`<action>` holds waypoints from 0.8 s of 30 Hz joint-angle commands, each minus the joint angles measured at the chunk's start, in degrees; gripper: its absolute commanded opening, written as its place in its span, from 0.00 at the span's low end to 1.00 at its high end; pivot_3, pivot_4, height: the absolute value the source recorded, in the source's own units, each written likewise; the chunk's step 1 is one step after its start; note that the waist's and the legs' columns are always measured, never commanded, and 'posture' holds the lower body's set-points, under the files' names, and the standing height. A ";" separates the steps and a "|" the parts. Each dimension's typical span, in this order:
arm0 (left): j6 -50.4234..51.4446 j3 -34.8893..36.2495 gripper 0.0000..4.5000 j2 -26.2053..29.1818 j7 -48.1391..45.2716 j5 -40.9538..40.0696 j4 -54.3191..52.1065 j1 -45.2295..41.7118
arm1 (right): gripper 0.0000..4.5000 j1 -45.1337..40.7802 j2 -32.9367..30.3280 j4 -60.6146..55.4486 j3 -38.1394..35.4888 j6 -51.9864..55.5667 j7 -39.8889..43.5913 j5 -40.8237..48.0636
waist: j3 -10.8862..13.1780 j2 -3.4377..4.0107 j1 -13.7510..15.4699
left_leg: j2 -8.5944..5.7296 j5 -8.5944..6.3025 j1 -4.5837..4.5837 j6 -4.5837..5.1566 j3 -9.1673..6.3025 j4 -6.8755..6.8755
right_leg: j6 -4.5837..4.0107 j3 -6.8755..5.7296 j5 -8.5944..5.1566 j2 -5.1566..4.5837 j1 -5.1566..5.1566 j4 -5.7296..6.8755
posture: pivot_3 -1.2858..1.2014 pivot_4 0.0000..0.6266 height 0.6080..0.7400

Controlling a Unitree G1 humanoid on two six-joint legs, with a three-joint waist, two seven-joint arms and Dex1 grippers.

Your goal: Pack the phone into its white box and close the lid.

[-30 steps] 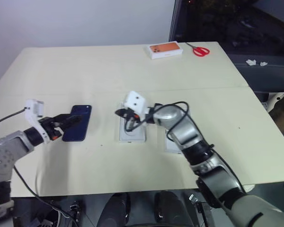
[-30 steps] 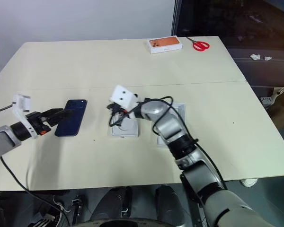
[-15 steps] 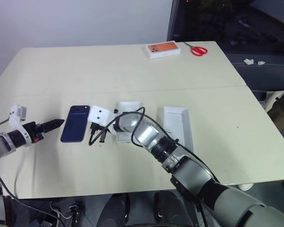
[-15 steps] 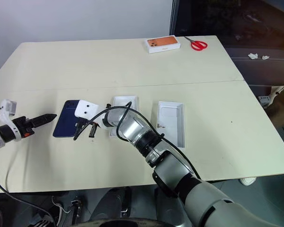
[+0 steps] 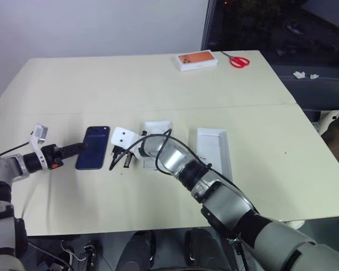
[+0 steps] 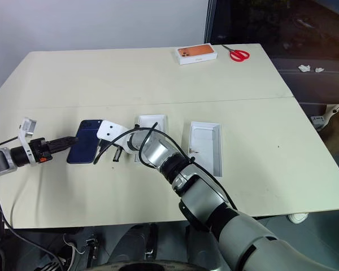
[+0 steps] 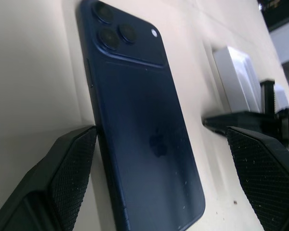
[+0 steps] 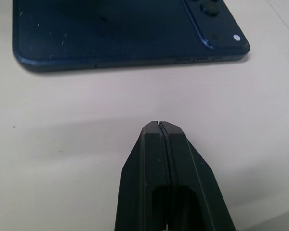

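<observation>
Both grippers have come down beside the slim navy-blue phone (image 5: 93, 147): left gripper (image 7: 159, 159), jaws spread, straddles it; right gripper (image 8: 160, 126), at its three o'clock, jaws clenched empty; pickup imminent.

Silver-grey arms w/ black cables, white wrist cam blocks, black textured fingers (image 7: 70, 168).
</observation>
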 commanded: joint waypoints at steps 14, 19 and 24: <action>6.43 -2.47 1.00 -7.19 3.48 3.07 -2.60 1.98 | 0.00 -2.88 4.44 -3.49 -0.88 4.28 2.91 0.23 | -0.29 0.48 1.44 | -0.10 -0.18 0.31 0.30 -0.02 0.12 | 0.00 0.00 0.00 -0.05 0.40 -0.04 | 0.52 0.24 1.00; 5.57 -3.57 1.00 -6.41 4.71 4.54 -4.54 3.43 | 0.00 -3.75 3.90 -1.17 0.85 3.57 1.82 -2.42 | -0.34 0.55 1.37 | -0.09 -0.18 0.32 0.30 -0.03 0.11 | 0.00 0.01 0.00 -0.06 0.40 -0.04 | 0.52 0.24 1.00; 5.28 -3.18 1.00 -5.08 5.24 4.79 -4.67 4.35 | 0.00 -4.12 3.20 -0.55 0.50 3.66 2.41 -2.42 | -0.36 0.57 0.87 | -0.09 -0.18 0.38 0.29 -0.01 0.08 | 0.00 0.04 -0.01 -0.06 0.41 -0.04 | 0.52 0.24 1.00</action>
